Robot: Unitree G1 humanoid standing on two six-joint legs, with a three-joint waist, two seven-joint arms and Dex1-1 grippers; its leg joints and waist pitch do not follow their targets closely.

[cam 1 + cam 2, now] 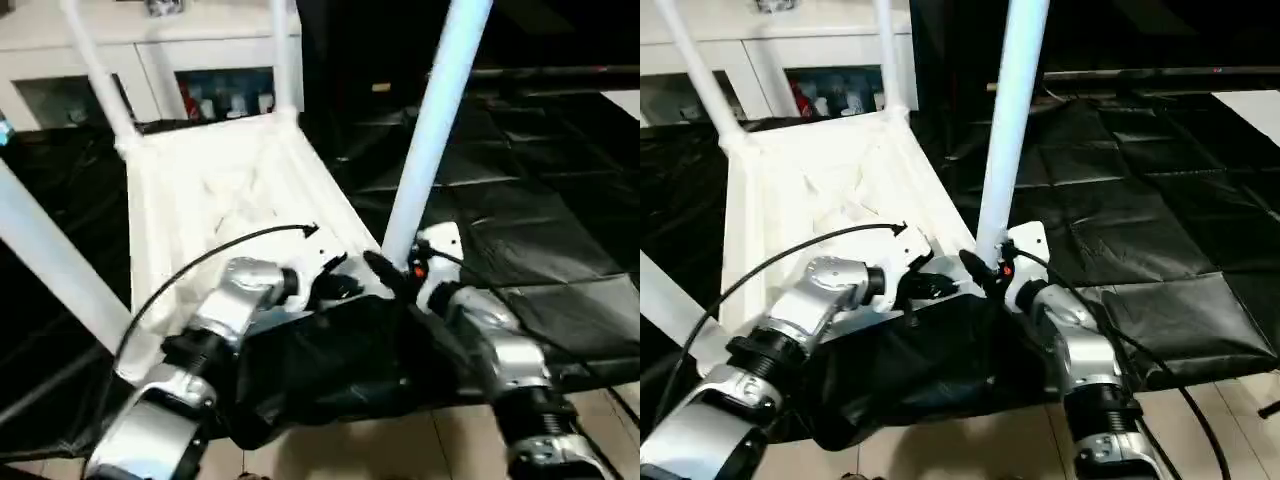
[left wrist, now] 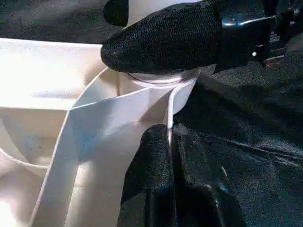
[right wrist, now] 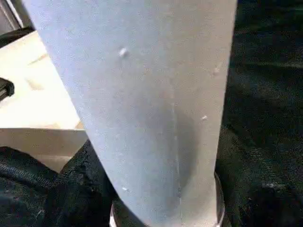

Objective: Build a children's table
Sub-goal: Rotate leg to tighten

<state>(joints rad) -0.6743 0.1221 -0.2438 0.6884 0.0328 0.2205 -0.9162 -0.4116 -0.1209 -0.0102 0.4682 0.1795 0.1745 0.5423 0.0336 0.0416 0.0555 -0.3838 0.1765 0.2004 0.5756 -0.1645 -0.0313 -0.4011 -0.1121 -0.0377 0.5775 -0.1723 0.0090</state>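
Left wrist view, left fingers point(image 2: 163, 179) pinching tabletop point(image 2: 57, 94) rim, leg point(image 1: 435, 130) socketed

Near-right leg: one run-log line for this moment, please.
near-right leg: upright in corner socket | right gripper: around its base | left gripper: shut on tabletop rim

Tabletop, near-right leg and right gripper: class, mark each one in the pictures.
tabletop point(image 1: 830, 190): right eye view, ribbed underside.
near-right leg point(image 1: 1008, 120): right eye view, mid shaft.
right gripper point(image 1: 392, 272): left eye view, at the leg's base.
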